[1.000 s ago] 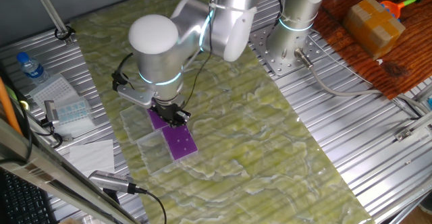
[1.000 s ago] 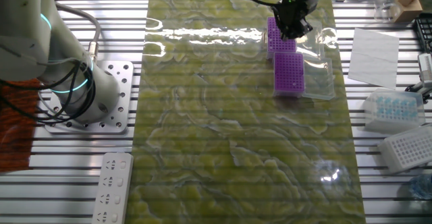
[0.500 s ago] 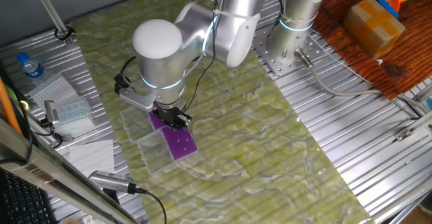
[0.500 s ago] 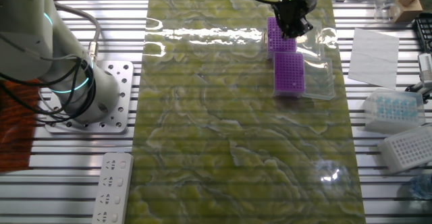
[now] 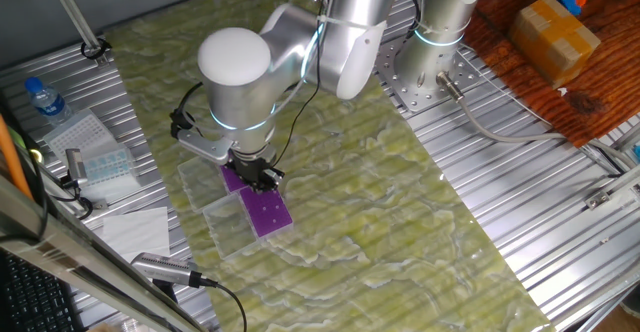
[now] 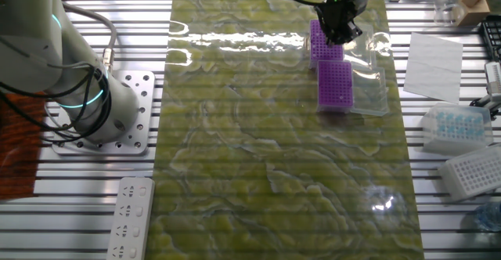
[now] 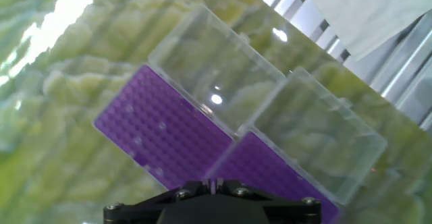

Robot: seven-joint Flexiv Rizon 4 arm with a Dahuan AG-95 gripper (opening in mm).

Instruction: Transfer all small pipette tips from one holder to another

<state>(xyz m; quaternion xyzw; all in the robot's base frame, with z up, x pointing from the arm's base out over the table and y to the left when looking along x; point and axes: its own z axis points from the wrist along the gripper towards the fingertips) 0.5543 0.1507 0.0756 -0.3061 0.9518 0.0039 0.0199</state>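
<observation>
Tool: the tool (image 6: 338, 31) is being held low over the far purple rack (image 6: 326, 44); its grip is closed.
Tips: the small pipette tips (image 7: 138, 141) are being seen as white dots in the near purple rack (image 7: 165, 131).
Bench: both racks and their clear lids (image 7: 216, 77) are being carried on the bench (image 6: 258, 150).

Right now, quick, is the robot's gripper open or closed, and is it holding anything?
Gripper: closed. It sits low over the purple rack, and no pipette tip is visibly held.

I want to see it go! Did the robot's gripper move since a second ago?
Yes, a little. In one fixed view the gripper has shifted slightly right along the purple rack, which has stayed put. The other fixed view shows hardly any change.
</observation>
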